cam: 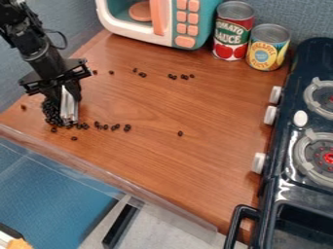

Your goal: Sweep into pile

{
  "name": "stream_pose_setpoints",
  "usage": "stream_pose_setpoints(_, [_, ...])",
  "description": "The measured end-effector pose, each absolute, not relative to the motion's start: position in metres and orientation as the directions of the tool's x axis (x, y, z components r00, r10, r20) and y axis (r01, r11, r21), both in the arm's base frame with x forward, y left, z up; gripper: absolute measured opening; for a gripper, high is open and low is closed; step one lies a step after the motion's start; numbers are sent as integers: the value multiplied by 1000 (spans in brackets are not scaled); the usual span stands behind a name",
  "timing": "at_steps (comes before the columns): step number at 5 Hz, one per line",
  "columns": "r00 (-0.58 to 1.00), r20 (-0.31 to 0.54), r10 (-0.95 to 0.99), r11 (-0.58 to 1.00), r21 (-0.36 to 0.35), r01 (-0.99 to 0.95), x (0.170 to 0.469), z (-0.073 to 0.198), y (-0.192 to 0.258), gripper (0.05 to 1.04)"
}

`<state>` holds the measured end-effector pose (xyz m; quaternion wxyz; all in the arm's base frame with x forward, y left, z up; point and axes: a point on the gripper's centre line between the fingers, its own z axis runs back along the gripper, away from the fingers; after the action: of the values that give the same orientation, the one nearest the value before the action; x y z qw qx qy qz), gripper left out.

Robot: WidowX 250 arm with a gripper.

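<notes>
At the near edge of the work surface, we find a transparent panel (130, 181) running at a slant along the wooden counter (195, 160). To the right of the view stands the dark toy stove (280, 182), with a black handle (239, 214) at its near end, pale knobs along its counter-facing side and two grey burner grates on top.

Beyond the panel, at the left part of the counter, we locate the task's material: small dark pieces. Most form a dense pile (50, 111) beside the lower part of an upright silver blade (69, 108). A loose row (116, 127) extends rightward from the blade's foot; one piece (180, 133) lies well apart, farther right.

The black gripper (67, 93) hangs above the pile, its jaws clenched around the silver blade. Farther back, we note a second scattered line (172, 76) of pieces across the counter.

At the far side, we identify a teal-and-white toy microwave (117, 17) with orange buttons. To its right stand a red-labelled can (232, 31) and, just beside it, a yellow-labelled can (267, 47), both upright.
</notes>
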<state>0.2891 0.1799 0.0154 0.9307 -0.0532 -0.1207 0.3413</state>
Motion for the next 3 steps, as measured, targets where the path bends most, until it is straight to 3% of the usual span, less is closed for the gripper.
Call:
stream_pose_setpoints(1, [769,160,619,782,-222,-583,306,21,152,377])
stream_pose_setpoints(3, [843,227,488,861,-282,-423,345,50,85,377])
